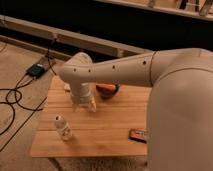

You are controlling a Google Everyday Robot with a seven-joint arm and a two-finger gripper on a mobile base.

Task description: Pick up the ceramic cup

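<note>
My gripper (84,104) hangs from the white arm and points down over the back left part of the wooden table (102,137), well above its top. The ceramic cup does not show; the wrist and gripper cover the spot beneath them. A small clear plastic bottle (63,127) stands upright in front of the gripper, towards the table's front left.
A dark round bowl with orange contents (108,90) sits just right of the gripper, partly behind the arm. A small dark and orange object (138,134) lies near the front right edge. A black box (36,70) and cables (14,100) lie on the floor at the left.
</note>
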